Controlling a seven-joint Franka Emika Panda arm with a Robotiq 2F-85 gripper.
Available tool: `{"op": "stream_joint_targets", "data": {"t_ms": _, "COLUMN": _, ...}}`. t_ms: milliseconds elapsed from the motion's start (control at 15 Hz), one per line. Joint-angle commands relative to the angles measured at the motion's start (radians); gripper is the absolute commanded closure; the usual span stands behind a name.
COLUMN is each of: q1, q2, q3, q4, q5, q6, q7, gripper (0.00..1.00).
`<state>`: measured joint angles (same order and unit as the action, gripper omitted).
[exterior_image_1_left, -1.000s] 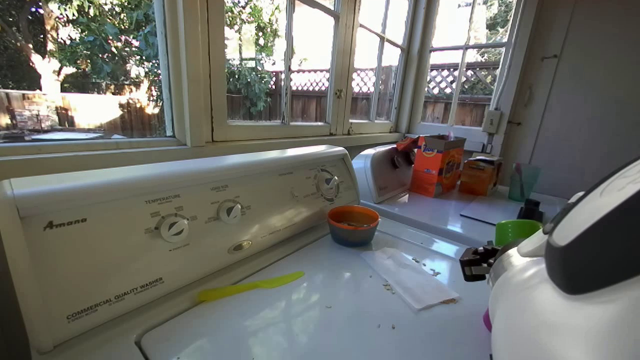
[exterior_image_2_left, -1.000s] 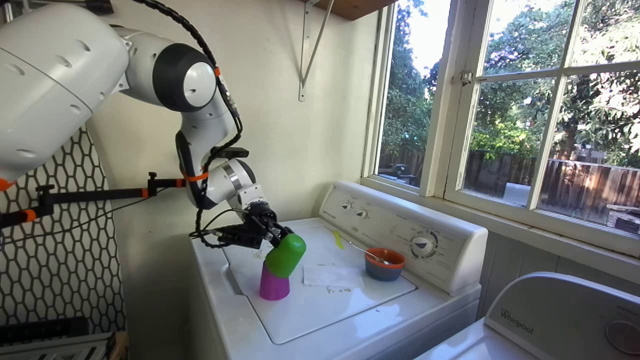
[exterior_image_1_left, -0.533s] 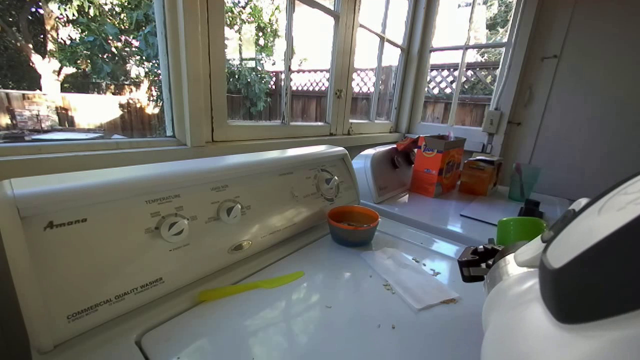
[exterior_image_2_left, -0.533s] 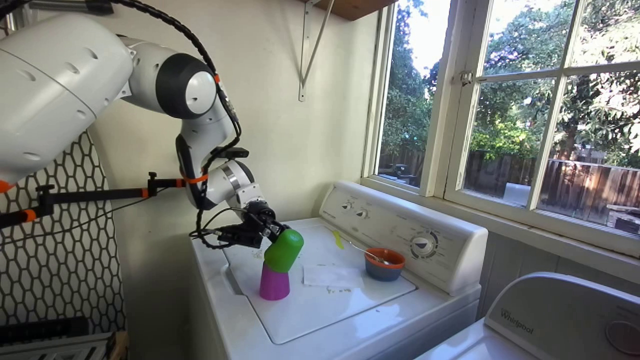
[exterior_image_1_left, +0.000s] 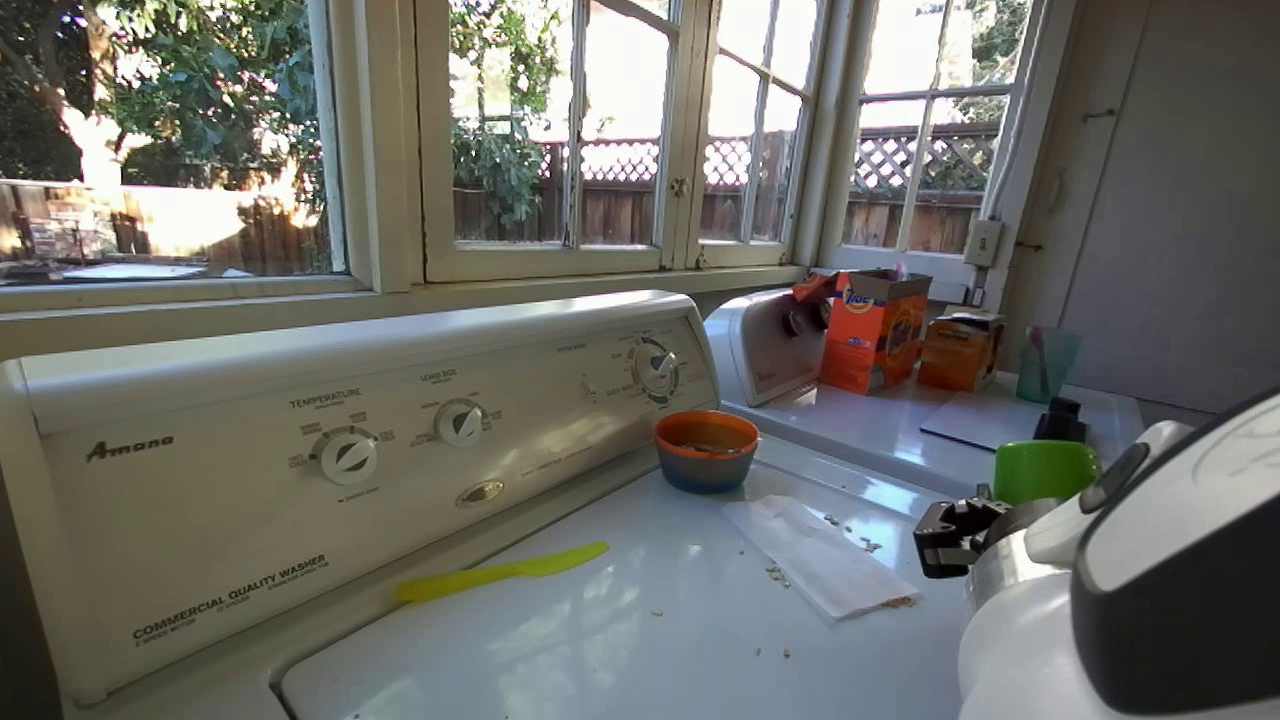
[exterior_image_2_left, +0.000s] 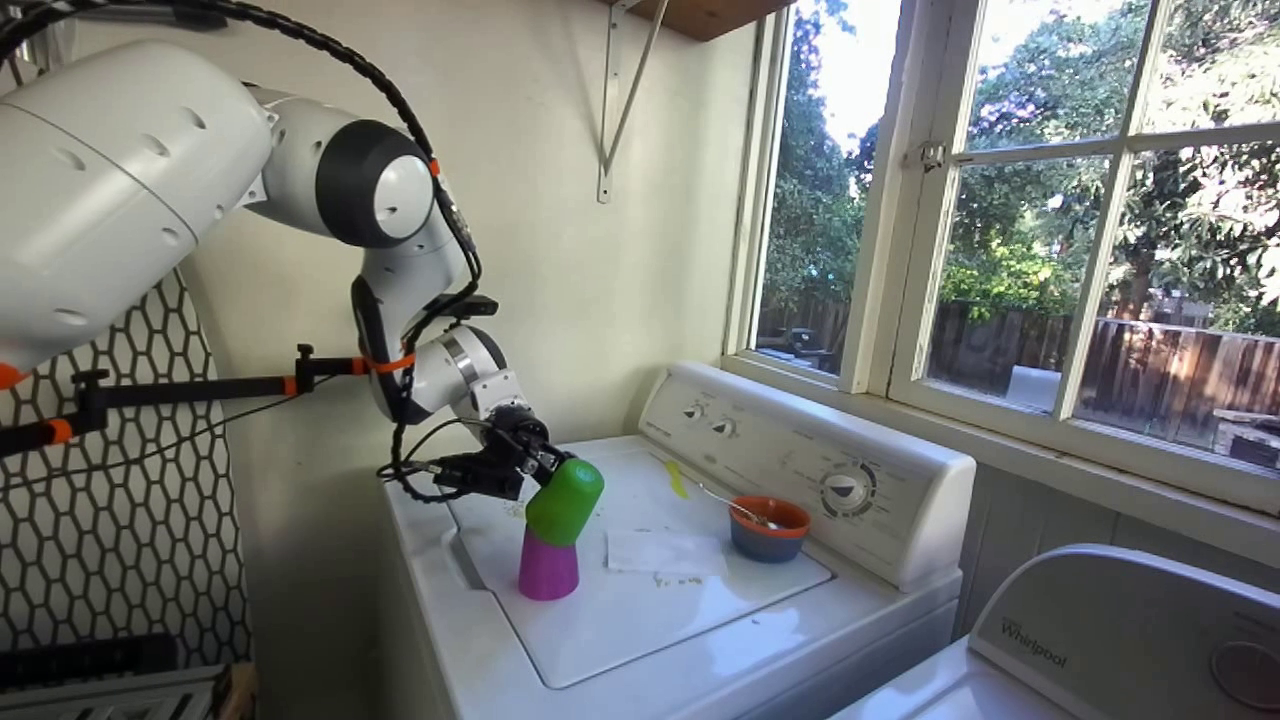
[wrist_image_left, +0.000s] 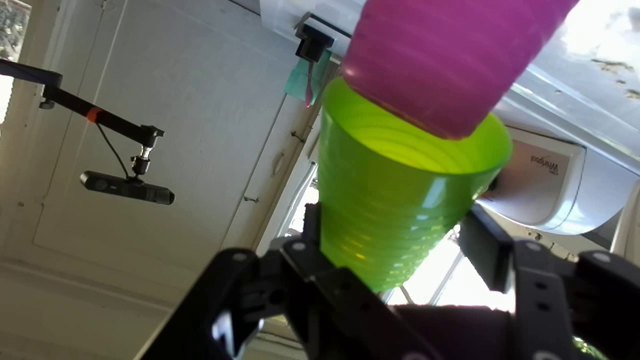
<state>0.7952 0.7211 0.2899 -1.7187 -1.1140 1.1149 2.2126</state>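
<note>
The green cup is gripped by its sides in the hand, parted only to its width, apparently so its tilted mouth is left free over the purple cup, stood inverted on the worktop

Daylight came through the windows, partly blown out to white. It left glare on the washer lid, while the grey wall lay dim. In the wrist view, highlights dotted the green cup and the dark fingers looked blurred.
</note>
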Motion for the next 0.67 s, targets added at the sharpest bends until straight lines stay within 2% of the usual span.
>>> {"op": "stream_joint_targets", "data": {"t_ms": 0, "q1": 0.019, "q2": 0.044, "q3": -0.015, "q4": 0.044, "q5": 0.002, "q6": -0.047, "q7": -0.006, "gripper": 0.55}}
{"op": "stream_joint_targets", "data": {"t_ms": 600, "q1": 0.024, "q2": 0.095, "q3": -0.029, "q4": 0.081, "q5": -0.001, "q6": -0.077, "q7": -0.017, "gripper": 0.55}}
